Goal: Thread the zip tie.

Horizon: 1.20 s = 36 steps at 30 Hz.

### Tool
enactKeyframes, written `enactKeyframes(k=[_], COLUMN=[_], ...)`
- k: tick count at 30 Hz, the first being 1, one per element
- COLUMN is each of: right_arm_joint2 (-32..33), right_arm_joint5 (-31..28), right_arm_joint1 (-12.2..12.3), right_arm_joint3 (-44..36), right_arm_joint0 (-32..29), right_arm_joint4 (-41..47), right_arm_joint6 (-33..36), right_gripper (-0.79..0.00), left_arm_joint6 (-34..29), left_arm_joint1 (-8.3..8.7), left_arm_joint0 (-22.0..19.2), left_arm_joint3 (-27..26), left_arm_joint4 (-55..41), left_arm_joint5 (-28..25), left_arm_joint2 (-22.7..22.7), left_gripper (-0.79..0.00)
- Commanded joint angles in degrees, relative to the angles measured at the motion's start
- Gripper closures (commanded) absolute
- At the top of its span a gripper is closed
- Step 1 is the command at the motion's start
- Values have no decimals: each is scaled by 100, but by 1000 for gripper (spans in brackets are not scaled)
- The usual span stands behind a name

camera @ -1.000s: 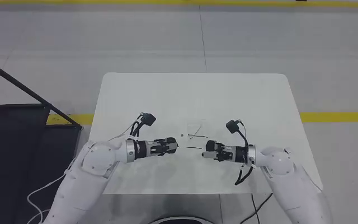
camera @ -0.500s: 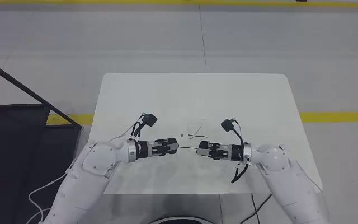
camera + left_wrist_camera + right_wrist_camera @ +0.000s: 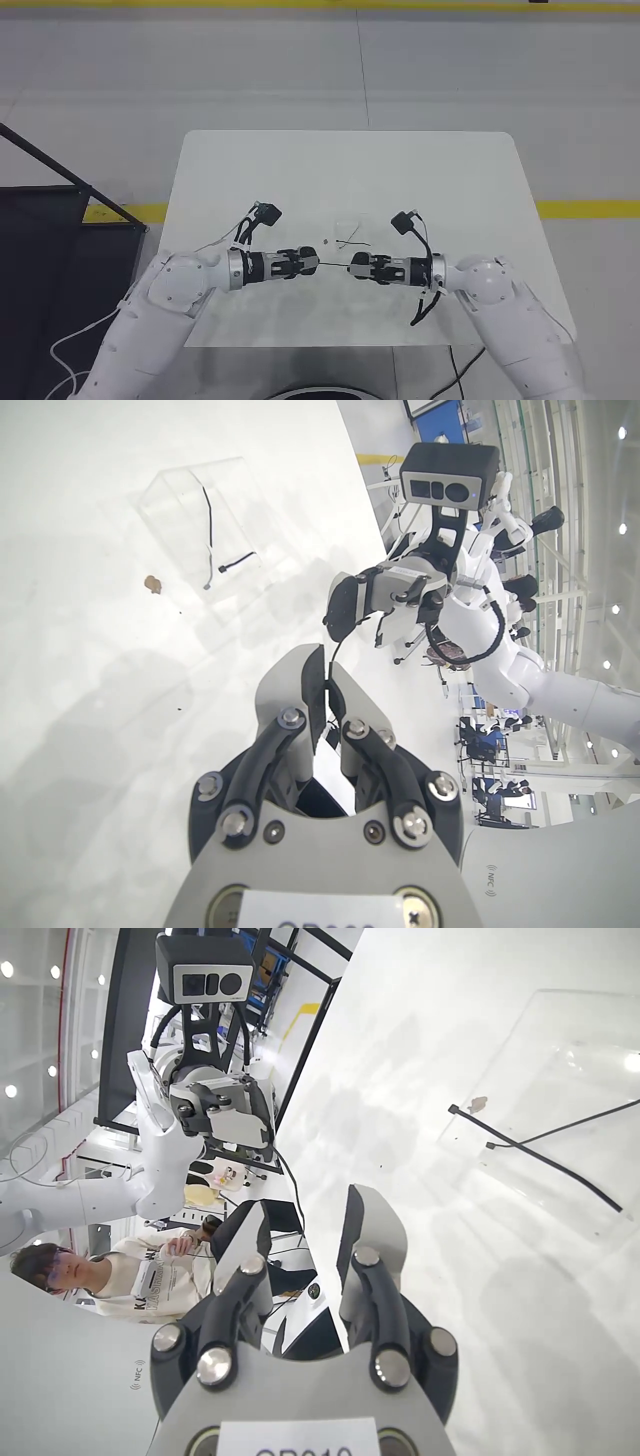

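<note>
The left gripper [image 3: 327,674] is pinched closed on a thin black plastic zip tie [image 3: 335,651] near a clear plastic tray [image 3: 175,500]. The tie's free end runs between the right gripper's [image 3: 306,1203] parted fingers.

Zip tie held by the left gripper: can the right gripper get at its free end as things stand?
Probably yes: the right gripper is open and faces the left gripper, which is shut on the zip tie. The free end points into its open jaws, with nothing between.

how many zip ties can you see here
3. One zip tie is pinched in the left gripper; two other zip ties lie on the clear tray on the table. None seems hidden.
</note>
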Motion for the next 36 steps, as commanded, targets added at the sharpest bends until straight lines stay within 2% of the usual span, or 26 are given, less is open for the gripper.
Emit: enactKeyframes(k=[1, 3, 6, 10, 14, 17, 18, 23, 27, 28, 30, 36], right_arm_joint2=[-14, -33, -56, -85, -112, -132, -138, -157, -169, -171, -175, -192], right_arm_joint5=[-3, -3, 8, 4, -1, 11, 21, 30, 13, 10, 6, -24], right_arm_joint1=[4, 8, 14, 21, 29, 34, 36, 48, 58, 61, 66, 82], right_arm_joint3=[7, 13, 22, 35, 50, 64, 69, 70, 71, 74, 80, 83], right_arm_joint0=[11, 22, 42, 59, 80, 99, 104, 121, 126, 129, 134, 135], right_arm_joint4=[9, 15, 23, 44, 67, 76, 77, 93, 117, 121, 127, 153], right_arm_joint6=[-6, 4, -3, -11, -16, -18, -16, -23, -26, -26, -26, -25], right_gripper=[-305, -268, -139, -95, -95, -212, -228, -222, -135, -58, 0, 0], left_arm_joint6=[7, 13, 24, 28, 32, 24, 27, 40, 45, 44, 56, 81], left_arm_joint1=[6, 12, 21, 32, 43, 51, 53, 64, 73, 75, 80, 93], left_arm_joint0=[-2, -3, -5, -13, -23, -35, -38, -52, -61, -64, -65, -64], left_arm_joint3=[-5, -8, -11, -10, -8, -10, -8, -8, -25, -28, -32, -37], left_arm_joint4=[-2, -6, -10, -7, -10, 2, 2, 7, 11, 15, 22, -9], left_arm_joint5=[11, 14, 17, 19, 22, 28, 29, 36, 46, 45, 45, 44], left_arm_joint2=[5, 11, 23, 40, 56, 76, 81, 114, 142, 146, 154, 172], left_gripper=[0, 0, 0, 0, 0, 0, 0, 0, 0, 0, 0, 0])
